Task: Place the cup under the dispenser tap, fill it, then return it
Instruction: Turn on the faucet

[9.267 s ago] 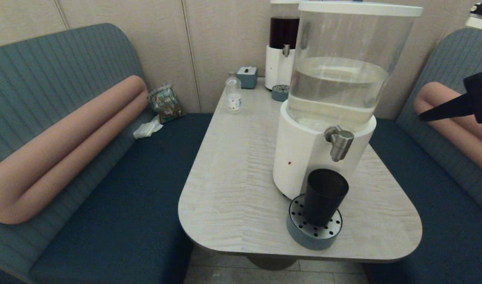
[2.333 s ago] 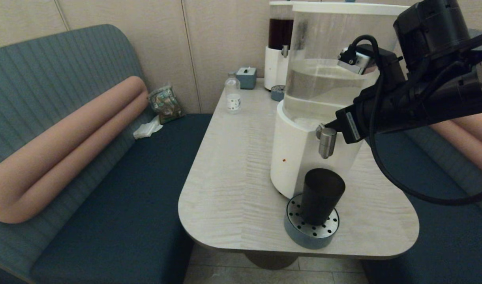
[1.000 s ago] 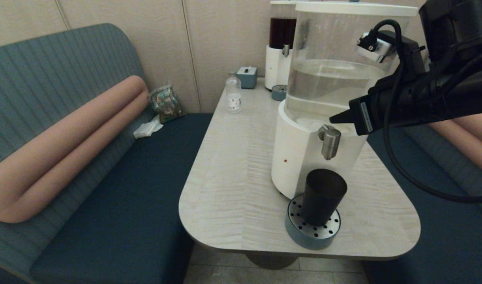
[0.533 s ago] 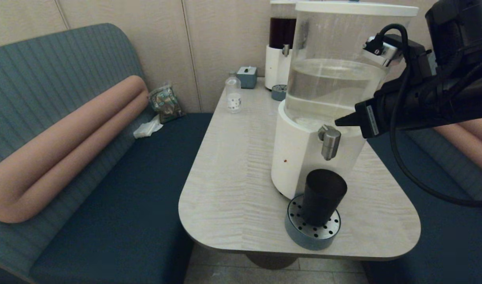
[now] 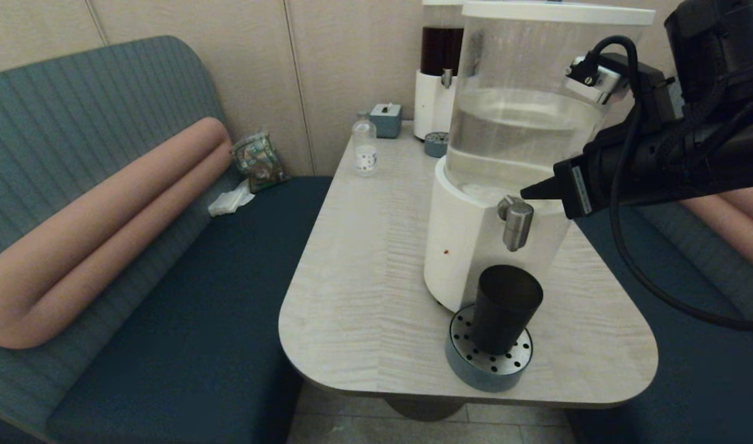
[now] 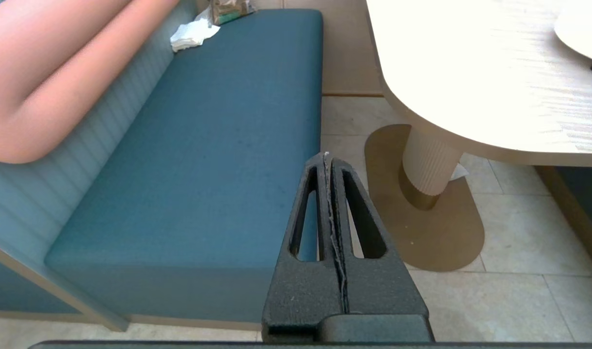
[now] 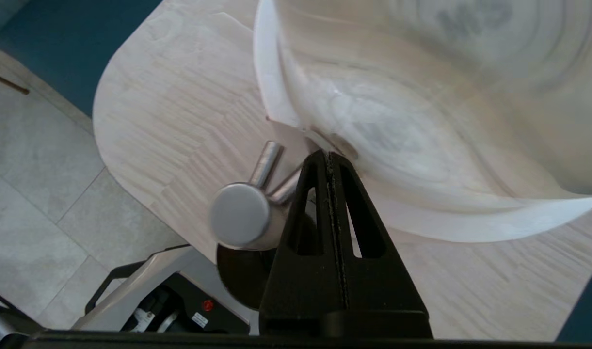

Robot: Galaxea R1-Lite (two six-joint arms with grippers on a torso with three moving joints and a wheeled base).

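Note:
The black cup [image 5: 504, 314] stands upright on the round perforated drip tray [image 5: 469, 365], directly below the brushed-steel dispenser tap [image 5: 515, 222] of the large white-based dispenser [image 5: 469, 246]. My right gripper [image 5: 525, 192] is shut and empty, its tip just right of and slightly above the tap's top. In the right wrist view the tap [image 7: 240, 213] sits beside the shut gripper [image 7: 328, 155], with the cup [image 7: 240, 276] dark beneath it. My left gripper [image 6: 326, 156] is shut, hanging low over the floor beside the bench, away from the table.
A dark-liquid dispenser [image 5: 441, 74] with its own small tray stands at the back of the table [image 5: 364, 271], with a small clear bottle [image 5: 365, 148] and a grey box [image 5: 386, 118]. Blue benches [image 5: 185, 320] flank the table on both sides.
Over the last seconds my right arm came in from the right to the tap, then backed off a little to the right and upward. In the last half second it barely shifted. The cup stayed put.

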